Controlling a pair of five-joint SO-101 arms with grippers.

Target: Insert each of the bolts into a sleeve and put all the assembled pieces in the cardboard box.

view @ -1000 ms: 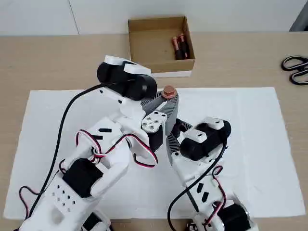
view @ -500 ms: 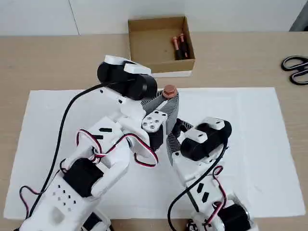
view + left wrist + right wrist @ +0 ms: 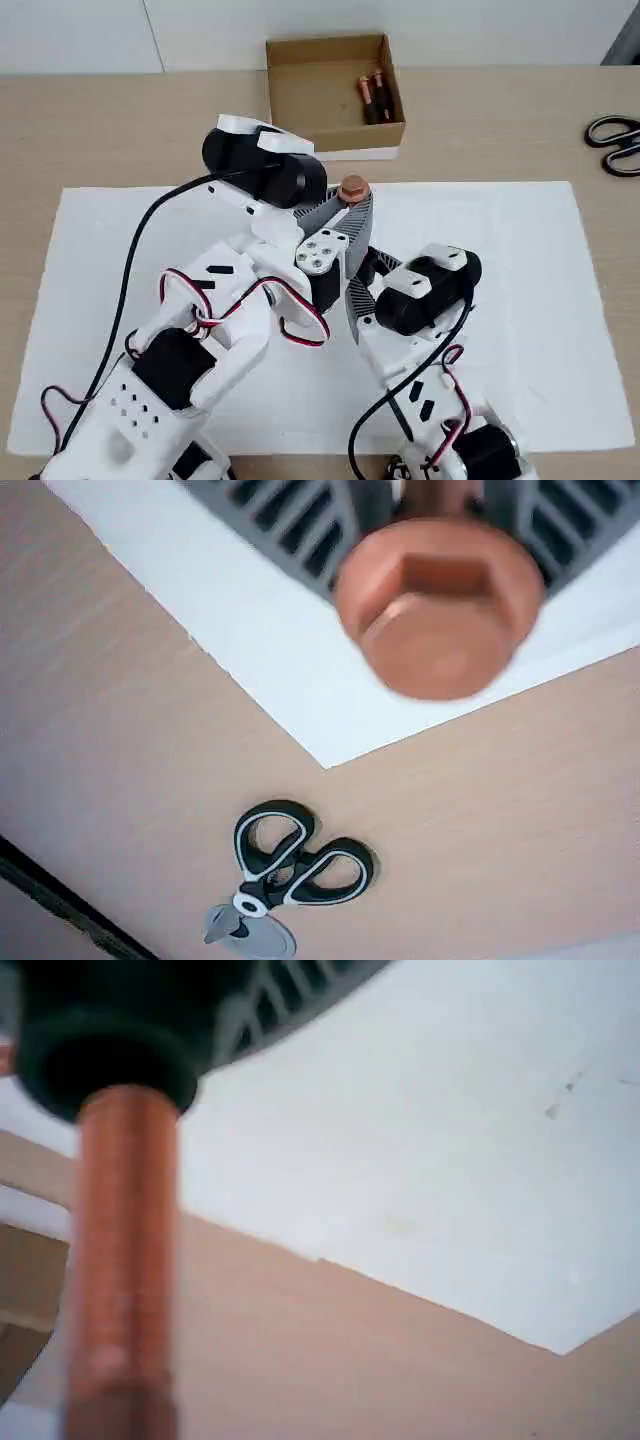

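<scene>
A copper bolt hangs over the white mat behind the arms, with my left gripper shut on it just under the hex head. My right gripper is close in front of it, shut on a black sleeve. The bolt's copper shank sticks out of that sleeve. The open cardboard box stands at the back of the table. Two assembled pieces lie inside it against its right wall.
A white paper mat covers the middle of the wooden table. Black-handled scissors lie at the far right edge, off the mat, and appear in the left wrist view as scissors. The two arms stand close together over the mat's centre.
</scene>
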